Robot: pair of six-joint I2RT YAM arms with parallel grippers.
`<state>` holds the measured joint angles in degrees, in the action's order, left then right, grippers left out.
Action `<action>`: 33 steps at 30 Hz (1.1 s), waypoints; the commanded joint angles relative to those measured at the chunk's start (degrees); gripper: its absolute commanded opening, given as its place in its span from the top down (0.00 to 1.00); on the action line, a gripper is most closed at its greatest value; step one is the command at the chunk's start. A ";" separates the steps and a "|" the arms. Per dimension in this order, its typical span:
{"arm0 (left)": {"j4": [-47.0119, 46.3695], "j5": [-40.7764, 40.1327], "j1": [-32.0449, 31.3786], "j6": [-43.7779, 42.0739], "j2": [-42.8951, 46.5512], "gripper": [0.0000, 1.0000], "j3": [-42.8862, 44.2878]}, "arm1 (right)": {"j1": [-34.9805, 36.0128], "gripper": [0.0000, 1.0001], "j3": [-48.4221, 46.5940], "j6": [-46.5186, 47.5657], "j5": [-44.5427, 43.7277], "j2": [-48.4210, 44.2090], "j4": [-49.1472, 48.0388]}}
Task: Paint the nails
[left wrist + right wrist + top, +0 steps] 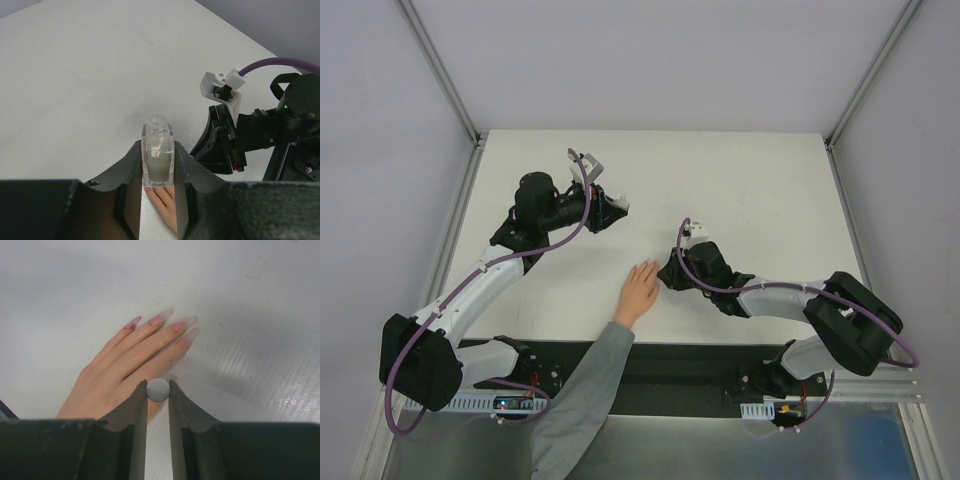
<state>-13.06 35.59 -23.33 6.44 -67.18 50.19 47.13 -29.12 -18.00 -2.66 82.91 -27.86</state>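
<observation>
Left pincer (158,149): clamped. We see its two dark fingers (131,175) pressed against opposite sides of a small translucent whitish bottle (158,161). The bottle lies roughly on its side between them with its neck pointing forward past the fingertips.

Right pincer (158,389): clamped. Its fingers close from both sides on a small round grey knob (158,390), which we see end-on. We cannot tell what hangs beneath the knob, nor whether it touches anything below.

Directly under and ahead of the right pincer lies the hand (120,375), palm down and flat on the white counter (240,300), with its fingers extended and close together. In the right wrist view the knob sits over the near edge of the hand, beside the base of the lowest finger.

We locate the nails (162,318) at the tips of those fingers, just beyond the right pincer. Four show, all long. The two on the left of that view look pink with darker streaks. The other two are pink at the base and pale and translucent toward the tip.

From above, the right pincer is just beside the fingertips and the left pincer is held farther out, high above the counter, apart from the hand. A grey sleeve (585,390) runs from the wrist back to the near edge between the two arm bases.
</observation>
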 commanded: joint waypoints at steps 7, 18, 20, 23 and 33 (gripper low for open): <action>-2.67 1.76 -0.66 0.24 0.56 1.00 1.05 | 0.24 0.99 -0.58 -2.22 -1.65 -1.44 0.08; -2.67 1.76 -0.66 0.15 0.29 1.00 1.22 | -0.73 0.99 -2.60 -1.51 -1.47 1.46 -0.53; -2.67 1.76 -0.66 0.07 0.21 1.00 1.22 | -0.99 0.99 -2.87 -1.34 -0.86 1.72 -0.62; -2.67 1.67 -0.66 0.07 0.29 1.00 1.22 | -1.17 0.99 -2.78 -1.34 -0.77 1.90 -0.80; -2.50 1.50 -0.66 -0.11 0.12 1.00 1.05 | -0.03 0.99 0.03 -2.30 -1.12 -2.14 -0.80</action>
<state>-13.06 35.59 -23.33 6.44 -67.18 50.19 46.35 -29.58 -19.44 -3.22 83.72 -26.76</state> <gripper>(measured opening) 0.234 0.217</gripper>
